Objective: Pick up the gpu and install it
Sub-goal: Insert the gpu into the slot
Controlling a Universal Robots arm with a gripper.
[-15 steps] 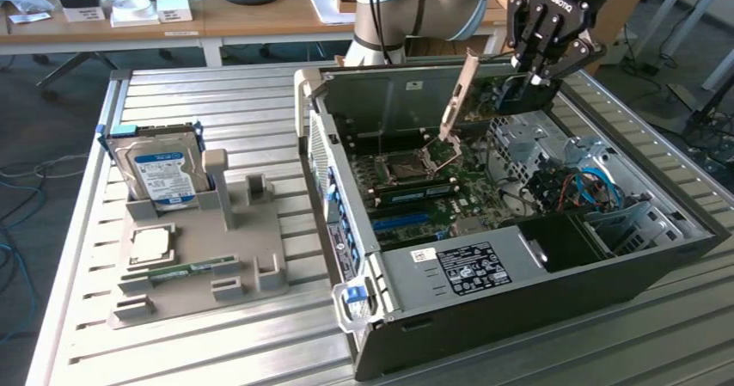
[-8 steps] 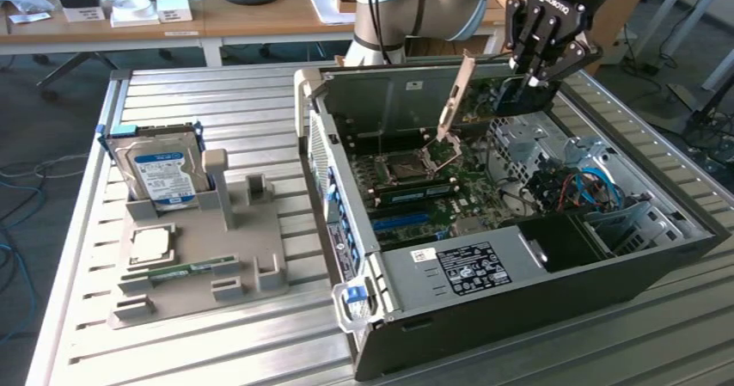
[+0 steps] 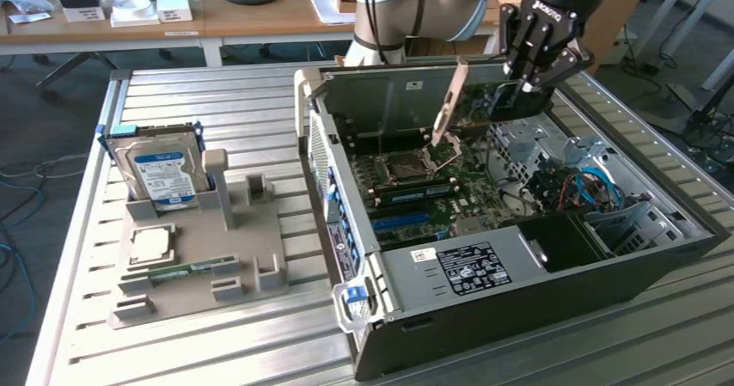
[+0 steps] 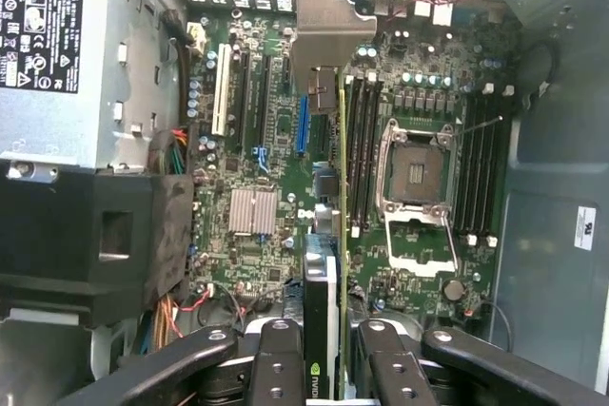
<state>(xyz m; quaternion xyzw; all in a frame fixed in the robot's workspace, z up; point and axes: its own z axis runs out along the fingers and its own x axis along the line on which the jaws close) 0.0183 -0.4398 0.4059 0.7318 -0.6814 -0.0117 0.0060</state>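
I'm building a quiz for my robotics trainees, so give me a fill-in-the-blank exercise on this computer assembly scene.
1. The gripper is shut on the ____.
2. That card hangs over the open computer case, above its green ____.
3. The hard drive stands ____ in the gray fixture.
4. The gray fixture lies to the exterior view's ____ of the computer case.

Missing words: gpu; motherboard; upright; left.
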